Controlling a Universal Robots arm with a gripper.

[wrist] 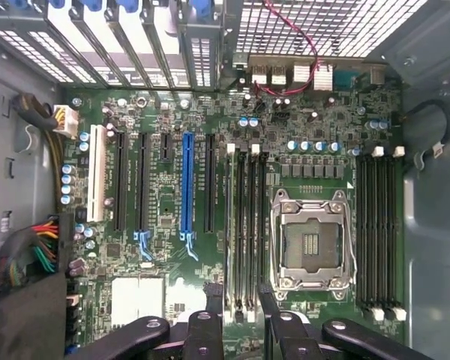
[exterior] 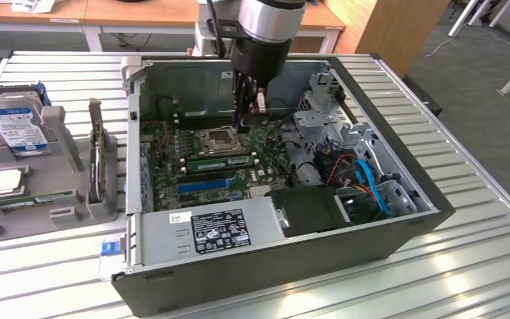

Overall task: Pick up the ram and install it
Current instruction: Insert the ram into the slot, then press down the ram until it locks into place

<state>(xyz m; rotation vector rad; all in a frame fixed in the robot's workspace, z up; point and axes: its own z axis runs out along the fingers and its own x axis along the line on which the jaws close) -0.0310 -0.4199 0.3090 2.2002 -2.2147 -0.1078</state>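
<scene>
Silver slats of the desk (exterior: 477, 266) run under a dark computer case (exterior: 326, 266) that lies on its side, open face up. On the exterior view's left, just beside the case, a grey holder (exterior: 60, 212) rests on the desk. It carries a square silver processor chip (exterior: 7, 181) toward its near end and a hard drive (exterior: 16, 126) with a blue label propped up at its far end. A thin dark-green strip (exterior: 34, 199) lies along the holder's near part; I cannot tell what it is.

Nearest inside the case sits the grey power supply (exterior: 210, 229) with its black-and-white label. Toward the exterior view's right of it, blue cables (exterior: 374, 189) curl down past a black box. Beyond the power supply lies the green motherboard (exterior: 170, 159), with a blue card slot (exterior: 206, 184) near its front edge. Just past that slot the ram (exterior: 222, 161) stands on edge in one of the black memory slots, beside the open processor socket (exterior: 215, 141) on the socket's near side.

The arm (exterior: 268, 26) reaches down into the case from above. Its fingers (wrist: 214, 304) hang apart above the board and hold nothing. In the wrist view they straddle the bank of slots where the ram sits. Four more black slots (wrist: 379, 232) run side by side on the socket's far side. Farthest back stand wooden tables (exterior: 131, 10).
</scene>
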